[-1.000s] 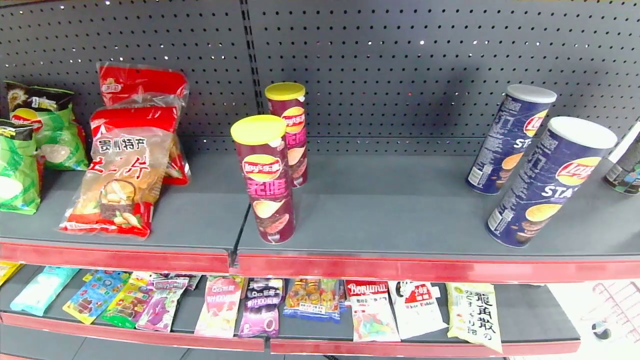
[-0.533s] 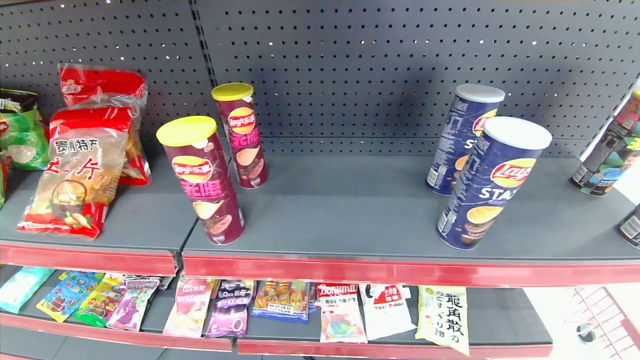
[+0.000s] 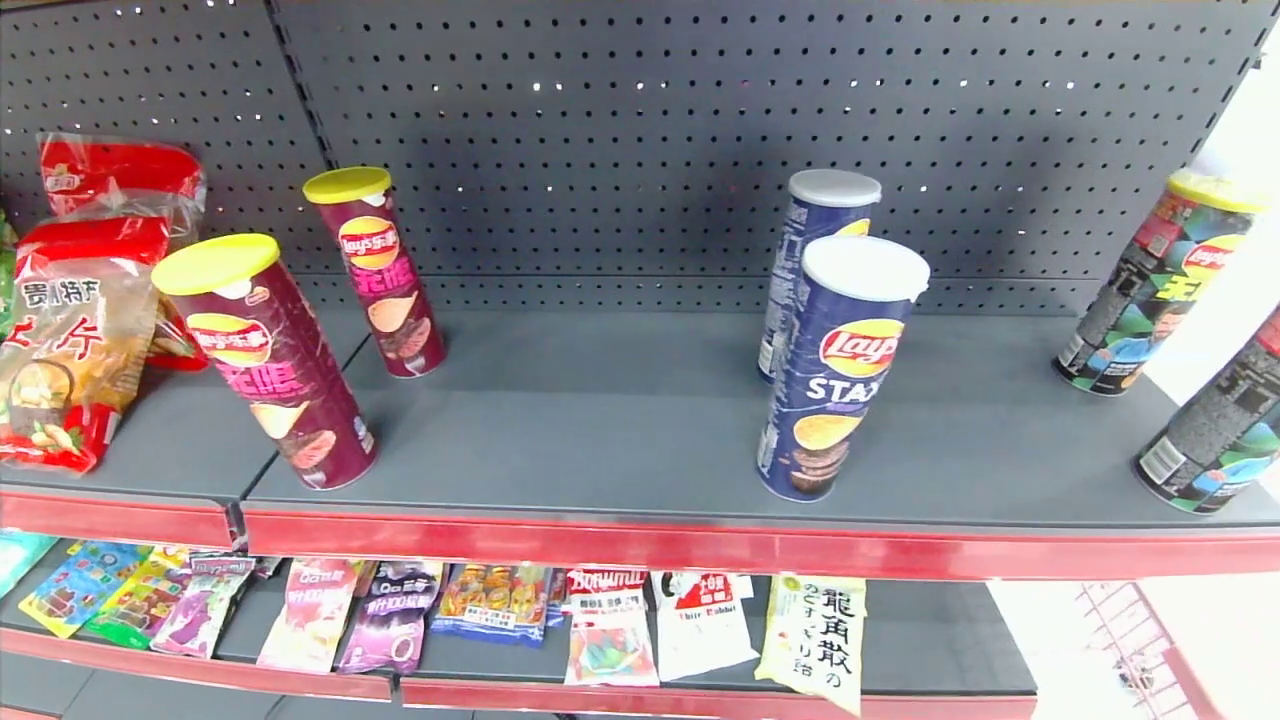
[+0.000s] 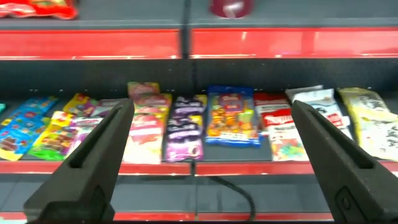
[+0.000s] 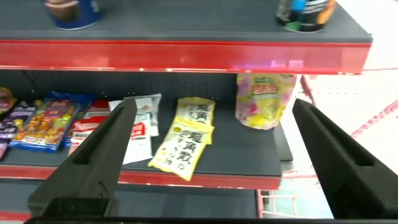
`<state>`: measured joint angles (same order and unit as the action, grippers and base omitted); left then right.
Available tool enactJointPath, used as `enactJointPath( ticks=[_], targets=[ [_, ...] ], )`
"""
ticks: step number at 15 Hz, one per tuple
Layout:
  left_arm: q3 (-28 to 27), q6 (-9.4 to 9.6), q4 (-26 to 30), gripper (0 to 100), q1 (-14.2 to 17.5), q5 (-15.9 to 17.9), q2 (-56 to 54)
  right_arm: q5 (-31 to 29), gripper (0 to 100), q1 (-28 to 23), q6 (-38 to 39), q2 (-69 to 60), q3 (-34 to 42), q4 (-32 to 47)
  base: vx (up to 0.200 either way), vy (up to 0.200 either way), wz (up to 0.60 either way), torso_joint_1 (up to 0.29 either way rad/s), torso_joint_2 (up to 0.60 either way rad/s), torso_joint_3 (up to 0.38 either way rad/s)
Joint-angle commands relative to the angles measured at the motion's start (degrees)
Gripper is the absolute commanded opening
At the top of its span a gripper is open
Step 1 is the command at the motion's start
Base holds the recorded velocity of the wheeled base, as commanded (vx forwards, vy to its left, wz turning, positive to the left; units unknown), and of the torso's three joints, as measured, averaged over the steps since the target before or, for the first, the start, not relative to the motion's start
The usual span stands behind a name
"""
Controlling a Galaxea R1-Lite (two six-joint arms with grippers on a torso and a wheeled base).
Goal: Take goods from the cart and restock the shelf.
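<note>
— Maroon cans (image 3: 265, 360) with yellow lids stand one behind the other near the left end of the upper shelf (image 3: 600, 420). Why in file like that?

— By the look of the rows, each kind has its own lane from the red front edge back to the pegboard, labels turned out toward you. The blue cans (image 3: 840, 370) do the same right of the middle, and the dark patterned cans (image 3: 1150, 285) stand at the right end. Between maroon and blue the shelf is bare, so that is probably where you restock.

— And your hands?

— Your left hand (image 4: 211, 107) is spread wide and holds nothing. It hangs low in front of the lower shelf (image 4: 249, 167), where flat sachets (image 4: 231, 115) lie side by side. Your right hand (image 5: 214, 106) is just as wide and just as empty, toward that shelf's right end.

— Where are the goods you have to fetch?

— Hard to say. What may be the cart (image 3: 1130, 640) is a patch of red wire bars past the lower shelf's right end, lost in glare and cut off, and you cannot make out any goods in it. The rear blue can is mostly hidden behind the front one. The nearer patterned can is cut by the edge, and so are the red snack bags (image 3: 70, 350) at the upper shelf's left end.
</note>
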<state>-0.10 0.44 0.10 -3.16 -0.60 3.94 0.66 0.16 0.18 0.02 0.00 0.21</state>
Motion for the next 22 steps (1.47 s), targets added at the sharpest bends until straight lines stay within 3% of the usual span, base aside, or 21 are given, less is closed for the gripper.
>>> enactJointPath(
  ticks=[1,4,11,14,22],
  targets=[
    [0.01,0.0,-0.01,100,-0.01,-0.02,0.11,0.04,100,0.02,-0.01,-0.02,0.0,-0.03,0.0,-0.2,0.0,0.012,0.0,0.012],
    [0.01,0.0,-0.01,100,-0.01,-0.02,0.11,0.04,100,0.02,0.08,-0.02,0.0,-0.03,0.0,-0.2,0.0,-0.001,0.0,0.007],
    [0.01,0.0,-0.01,100,-0.01,-0.02,0.11,-0.04,100,0.02,0.17,-0.02,0.0,-0.03,0.0,0.0,0.0,0.0,0.0,0.0],
    [0.01,0.0,-0.01,100,-0.01,-0.02,0.11,-0.13,100,0.02,0.17,-0.02,0.0,-0.03,-0.2,0.0,0.0,0.004,0.01,0.002],
    [0.01,0.0,-0.01,100,-0.01,-0.02,0.11,-0.22,100,0.02,0.08,-0.02,0.0,-0.03,0.0,0.0,0.0,0.0,0.0,0.0]
  ],
)
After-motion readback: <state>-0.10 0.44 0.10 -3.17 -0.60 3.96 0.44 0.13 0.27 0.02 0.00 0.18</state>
